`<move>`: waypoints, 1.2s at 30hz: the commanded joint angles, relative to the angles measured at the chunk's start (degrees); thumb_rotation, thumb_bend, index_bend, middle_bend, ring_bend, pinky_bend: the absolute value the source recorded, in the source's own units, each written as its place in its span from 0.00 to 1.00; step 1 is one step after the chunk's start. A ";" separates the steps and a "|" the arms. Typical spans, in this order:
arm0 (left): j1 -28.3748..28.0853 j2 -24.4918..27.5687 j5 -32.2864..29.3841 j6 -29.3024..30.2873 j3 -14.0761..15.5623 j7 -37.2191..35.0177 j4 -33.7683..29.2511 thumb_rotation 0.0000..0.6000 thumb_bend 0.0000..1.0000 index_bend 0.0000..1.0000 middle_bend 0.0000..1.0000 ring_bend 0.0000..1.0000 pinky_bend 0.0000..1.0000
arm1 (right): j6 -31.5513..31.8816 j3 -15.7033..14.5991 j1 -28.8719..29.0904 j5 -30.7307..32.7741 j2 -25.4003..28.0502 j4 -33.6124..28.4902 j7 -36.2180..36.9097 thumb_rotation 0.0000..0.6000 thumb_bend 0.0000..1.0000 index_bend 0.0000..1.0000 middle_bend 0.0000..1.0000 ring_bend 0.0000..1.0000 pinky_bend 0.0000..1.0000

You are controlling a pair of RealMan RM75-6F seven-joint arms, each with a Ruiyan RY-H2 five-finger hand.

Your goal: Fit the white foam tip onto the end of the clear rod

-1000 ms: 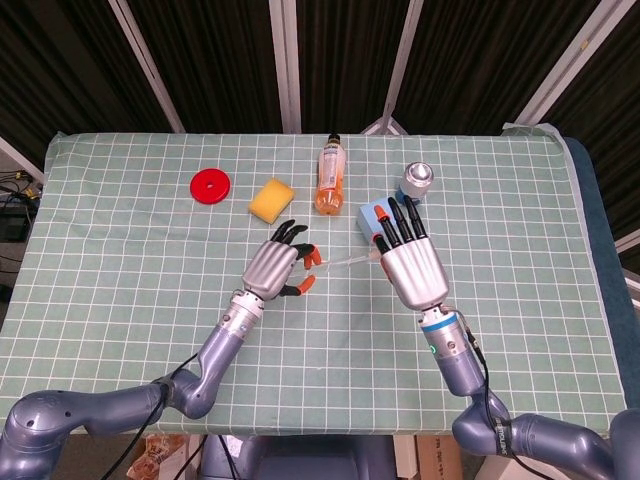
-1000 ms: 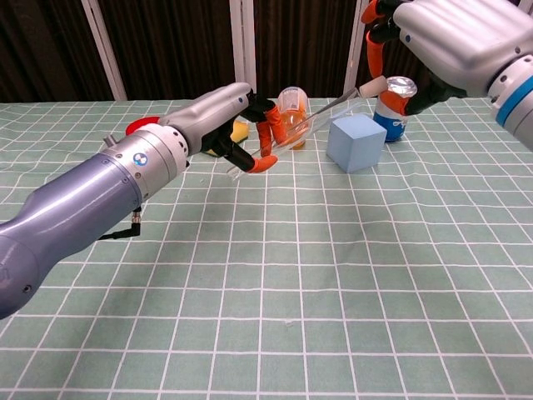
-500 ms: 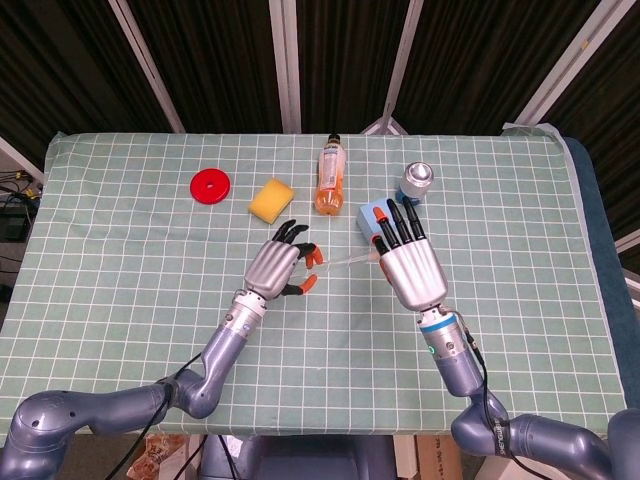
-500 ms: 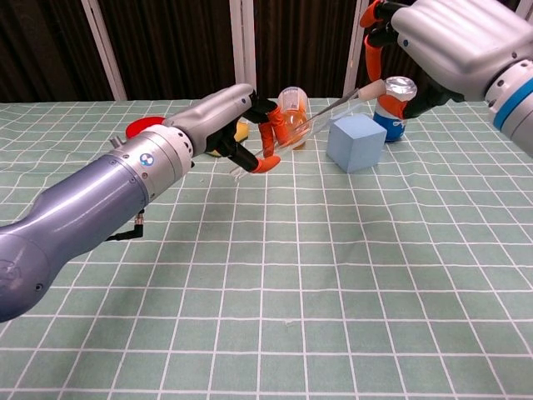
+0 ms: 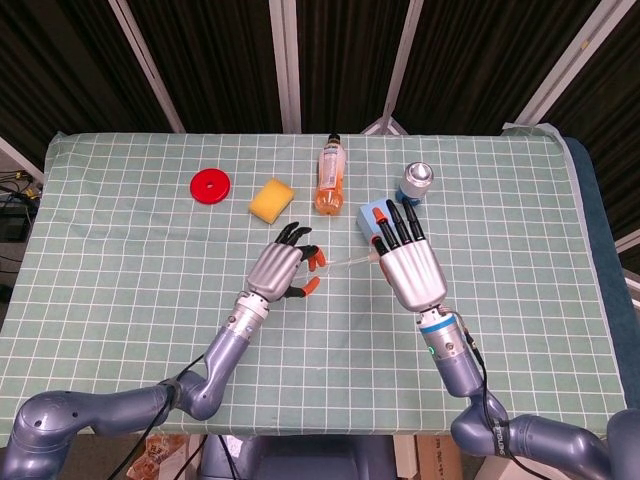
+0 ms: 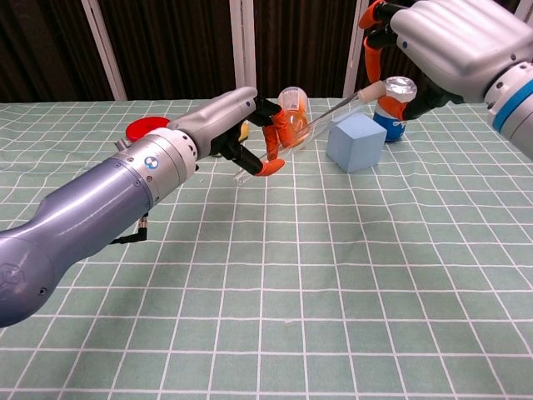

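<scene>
The clear rod (image 6: pixel 312 127) slants up over the table from lower left to upper right; in the head view the rod (image 5: pixel 345 262) shows as a thin line between the two hands. My left hand (image 6: pixel 225 125) pinches its lower end between orange-tipped fingers (image 6: pixel 272 148). My right hand (image 6: pixel 445 42) is raised at the upper right and holds the white foam tip (image 6: pixel 372 90) against the rod's upper end. How far the tip sits on the rod is hidden. From above, the left hand (image 5: pixel 277 270) and right hand (image 5: pixel 408 262) face each other.
A blue cube (image 6: pixel 356 142) stands just below the rod's upper end, with a can (image 6: pixel 398 104) behind it. An orange bottle (image 5: pixel 331 178), a yellow sponge (image 5: pixel 271 199) and a red disc (image 5: pixel 211 186) lie towards the back of the checked cloth (image 5: pixel 120 260).
My left hand has edged a little towards the right hand, and its fingers have kept their hold on the rod. The right hand and foam tip have barely moved.
</scene>
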 commanded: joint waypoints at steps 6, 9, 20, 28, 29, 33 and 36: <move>-0.19 -0.31 -1.02 -0.31 -0.46 0.90 -0.21 1.00 0.82 0.48 0.53 0.12 0.01 | 0.12 -0.10 -0.21 -0.12 -0.03 -0.05 0.20 1.00 0.43 0.59 0.19 0.00 0.00; -0.23 -0.39 -1.66 -0.52 -0.72 1.29 -0.27 1.00 0.82 0.48 0.53 0.12 0.01 | 0.13 -0.21 -0.29 -0.25 -0.04 -0.02 0.41 1.00 0.43 0.59 0.19 0.00 0.00; -0.44 -0.55 -2.47 -0.84 -0.85 2.31 -0.46 1.00 0.82 0.48 0.53 0.12 0.01 | 0.34 -0.52 -0.58 -0.92 -0.04 -0.10 1.35 1.00 0.43 0.59 0.19 0.00 0.00; -0.66 -0.58 -2.51 -0.88 -0.79 3.01 -0.83 1.00 0.82 0.48 0.53 0.12 0.01 | 0.43 -0.63 -0.62 -1.57 0.03 -0.55 1.72 1.00 0.43 0.59 0.19 0.00 0.00; -0.66 -0.56 -2.51 -0.87 -0.75 3.09 -0.90 1.00 0.82 0.48 0.53 0.12 0.01 | 0.44 -0.64 -0.61 -1.67 0.05 -0.63 1.69 1.00 0.43 0.59 0.19 0.00 0.00; -0.63 -0.53 -2.64 -0.84 -0.74 3.28 -1.11 1.00 0.82 0.48 0.53 0.12 0.01 | 0.37 -0.69 -0.60 -1.89 0.08 -0.88 1.57 1.00 0.43 0.59 0.19 0.00 0.00; -0.62 -0.51 -2.72 -0.78 -0.73 3.42 -1.24 1.00 0.82 0.48 0.53 0.12 0.01 | 0.30 -0.76 -0.61 -1.99 0.05 -1.07 1.47 1.00 0.43 0.59 0.19 0.00 0.00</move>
